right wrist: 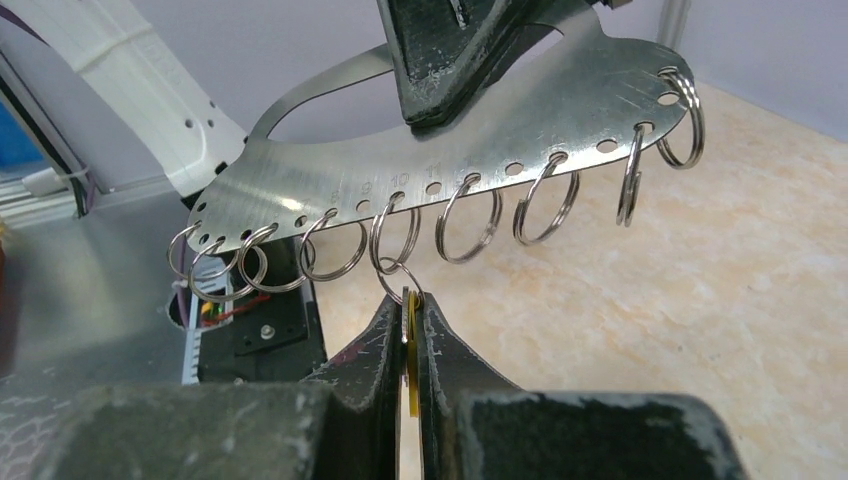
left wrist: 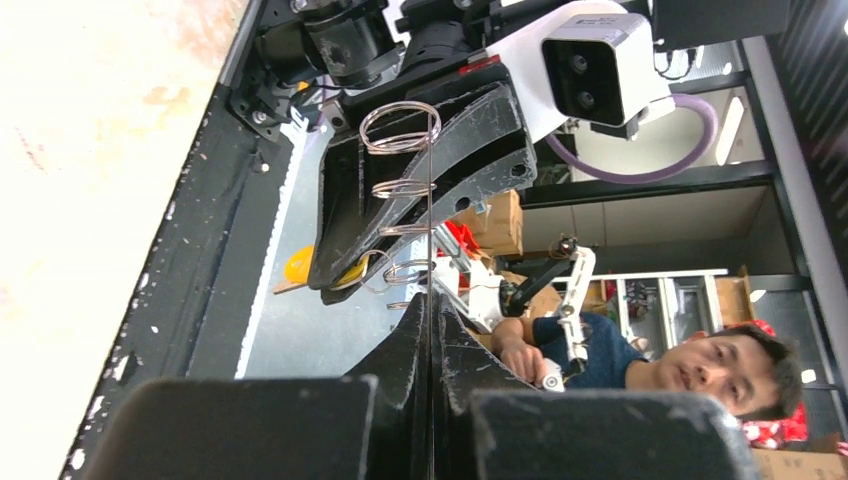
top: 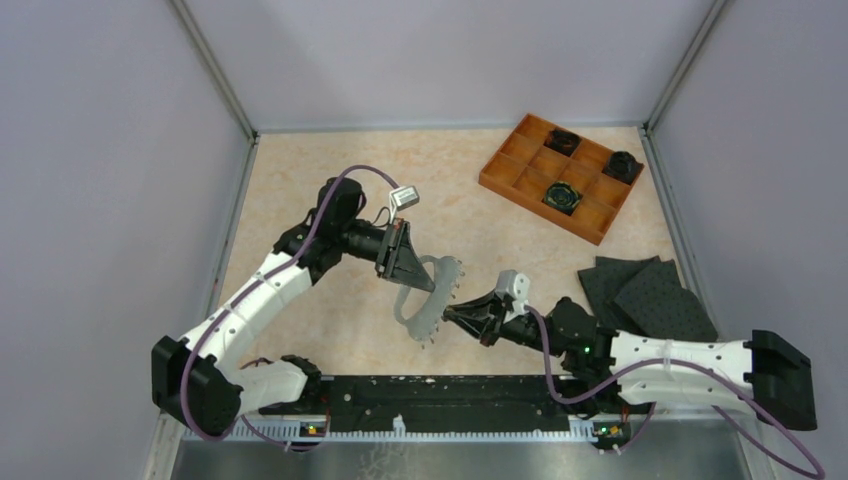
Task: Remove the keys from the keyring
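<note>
– Over the beige marbled tabletop [top: 330,180], inside those pale lilac walls [top: 420,60], what's the setup? I can see an orange compartment tray [top: 520,150] back right and some dark foam mats [top: 650,295] along the right side.

– Yeah, both of those sit well apart from the action. The keyring [right wrist: 480,140] is up in the air mid-table, between the two arms. It's the left gripper [top: 425,285] clamped on the flat plate, coming in from the far-left. From above, the long axis runs roughly far to near, with the ring-studded curved edge facing right.

– And the other arm?

– So the right gripper [right wrist: 410,300] is pinched tight on the keys [right wrist: 412,370], just under that edge. Only a thin yellow piece shows, edge-on between the fingers, hanging off a small split ring [right wrist: 400,275] that looks looped through one of the bigger rings [right wrist: 468,215]. On its wrist cam the plate stretches across the frame, rising to the right, rings dangling down.
</note>
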Tool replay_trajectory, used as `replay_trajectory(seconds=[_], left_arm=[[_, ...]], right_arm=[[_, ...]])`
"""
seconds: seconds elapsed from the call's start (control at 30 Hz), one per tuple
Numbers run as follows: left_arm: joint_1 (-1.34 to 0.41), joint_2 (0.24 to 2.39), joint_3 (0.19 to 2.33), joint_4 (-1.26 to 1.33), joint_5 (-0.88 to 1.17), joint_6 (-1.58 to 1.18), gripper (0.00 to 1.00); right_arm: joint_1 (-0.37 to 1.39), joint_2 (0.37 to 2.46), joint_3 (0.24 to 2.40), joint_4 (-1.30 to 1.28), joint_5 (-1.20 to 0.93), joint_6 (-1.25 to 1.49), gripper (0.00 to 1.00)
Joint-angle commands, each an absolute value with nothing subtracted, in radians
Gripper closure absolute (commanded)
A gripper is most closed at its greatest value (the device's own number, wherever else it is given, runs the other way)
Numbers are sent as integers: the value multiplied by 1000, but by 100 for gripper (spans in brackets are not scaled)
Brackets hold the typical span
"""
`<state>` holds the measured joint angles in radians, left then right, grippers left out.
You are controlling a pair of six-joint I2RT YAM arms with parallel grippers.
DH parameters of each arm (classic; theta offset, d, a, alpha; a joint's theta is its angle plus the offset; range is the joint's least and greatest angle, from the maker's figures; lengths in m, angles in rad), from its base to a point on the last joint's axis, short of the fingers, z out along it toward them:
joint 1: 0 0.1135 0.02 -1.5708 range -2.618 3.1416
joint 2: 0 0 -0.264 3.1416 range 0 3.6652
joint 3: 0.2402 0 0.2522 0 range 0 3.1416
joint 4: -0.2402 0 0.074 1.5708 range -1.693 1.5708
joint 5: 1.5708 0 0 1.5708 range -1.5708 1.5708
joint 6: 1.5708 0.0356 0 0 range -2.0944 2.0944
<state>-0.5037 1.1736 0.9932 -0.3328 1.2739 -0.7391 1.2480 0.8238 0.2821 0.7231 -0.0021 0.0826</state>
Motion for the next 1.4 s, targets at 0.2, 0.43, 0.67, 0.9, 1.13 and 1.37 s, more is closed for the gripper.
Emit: replay_trajectory(seconds=[0.2, 0.43, 0.67, 0.9, 1.13, 1.37], left_arm=[[-488, 1185, 1066, -507, 1227, -502, 100], [-485, 1207, 1090, -605, 1145, -377, 100], [-485, 1200, 1084, -627, 1046, -314, 100], [-486, 1184, 1063, -618, 1022, -276, 100], [-486, 1123, 1038, -604, 962, -201, 100], [-487, 1032, 976, -532, 929, -163, 100]], right_arm=[[1259, 787, 432, 415, 55, 87, 100], [1259, 794, 507, 250, 51, 93, 100], [1261, 815, 558, 118, 32, 102, 100], [1261, 871, 621, 26, 40, 110, 100], [1261, 934, 730, -113, 68, 160, 100], [1252, 992, 800, -172, 63, 247, 100]])
